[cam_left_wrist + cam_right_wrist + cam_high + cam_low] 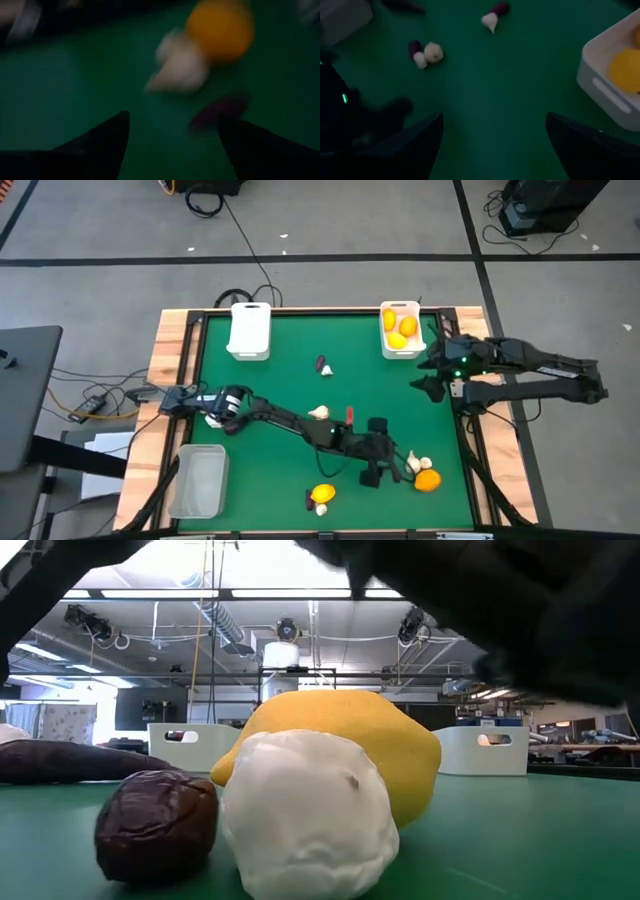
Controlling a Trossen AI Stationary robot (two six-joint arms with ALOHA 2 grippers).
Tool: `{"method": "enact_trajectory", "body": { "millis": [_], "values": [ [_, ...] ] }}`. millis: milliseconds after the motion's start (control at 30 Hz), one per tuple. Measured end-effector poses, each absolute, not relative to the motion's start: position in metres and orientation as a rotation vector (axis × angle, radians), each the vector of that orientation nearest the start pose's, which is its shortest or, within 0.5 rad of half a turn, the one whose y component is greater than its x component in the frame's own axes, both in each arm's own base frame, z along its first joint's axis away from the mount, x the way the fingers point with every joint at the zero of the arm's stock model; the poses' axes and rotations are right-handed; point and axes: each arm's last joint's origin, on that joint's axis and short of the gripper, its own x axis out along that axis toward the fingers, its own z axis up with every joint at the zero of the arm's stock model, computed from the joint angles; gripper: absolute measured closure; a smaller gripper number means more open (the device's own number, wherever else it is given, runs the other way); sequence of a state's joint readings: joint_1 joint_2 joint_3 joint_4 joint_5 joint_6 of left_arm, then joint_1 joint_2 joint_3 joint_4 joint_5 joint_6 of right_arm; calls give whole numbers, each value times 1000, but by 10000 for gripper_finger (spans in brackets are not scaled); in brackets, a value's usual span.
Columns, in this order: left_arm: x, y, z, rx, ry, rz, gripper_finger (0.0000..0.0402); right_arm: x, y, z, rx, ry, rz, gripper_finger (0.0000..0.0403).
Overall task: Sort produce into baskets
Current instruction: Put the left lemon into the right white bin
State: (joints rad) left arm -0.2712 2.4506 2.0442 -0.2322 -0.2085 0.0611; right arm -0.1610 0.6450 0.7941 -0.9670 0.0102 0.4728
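At the left of the green table [280,470] we find the clear basket [197,481] near the front edge, with no produce visible in it. Behind it, at the far edge, stands an empty white basket [250,330]. The left arm reaches from the left side across the middle of the table. Its path passes a garlic bulb [319,412]. Near the table centre, farther back, lie a small dark piece and a garlic bulb [325,368] close together.

At the front edge we see a yellow citrus [322,494] touching a garlic bulb [305,810] and a dark brown item [155,825]. A dark purple eggplant [70,762] lies beside them in the low view.

The left gripper [378,472] hovers over the front right area, its fingers [100,140] spread apart and holding nothing. Just beyond it lie garlic bulbs [418,464] and an orange citrus [428,480], touching.

At the far right stands the second white basket [401,330], containing yellow citrus fruits [399,326]. The right gripper [432,376] waits just beside this basket, its fingers [415,145] spread wide and empty.
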Motion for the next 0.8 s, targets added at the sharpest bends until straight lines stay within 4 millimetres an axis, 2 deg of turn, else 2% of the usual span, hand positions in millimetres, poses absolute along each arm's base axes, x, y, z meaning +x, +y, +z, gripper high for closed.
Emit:
{"method": "enact_trajectory", "body": {
  "millis": [167,300,500,633,800],
  "values": [
    [512,-146,212,104,880,38,126,109,-14,279,473,791,-353,41],
    [489,-164,226,-117,1066,86,140,110,-12,272,468,804,-352,41],
    [455,-207,228,-311,1225,110,144,113,-6,258,453,798,-312,41],
    [438,-231,224,-314,1263,164,144,118,-2,249,446,765,-273,41],
    [430,-244,218,-298,1260,206,144,123,2,240,451,751,-221,41]
  ]
}}
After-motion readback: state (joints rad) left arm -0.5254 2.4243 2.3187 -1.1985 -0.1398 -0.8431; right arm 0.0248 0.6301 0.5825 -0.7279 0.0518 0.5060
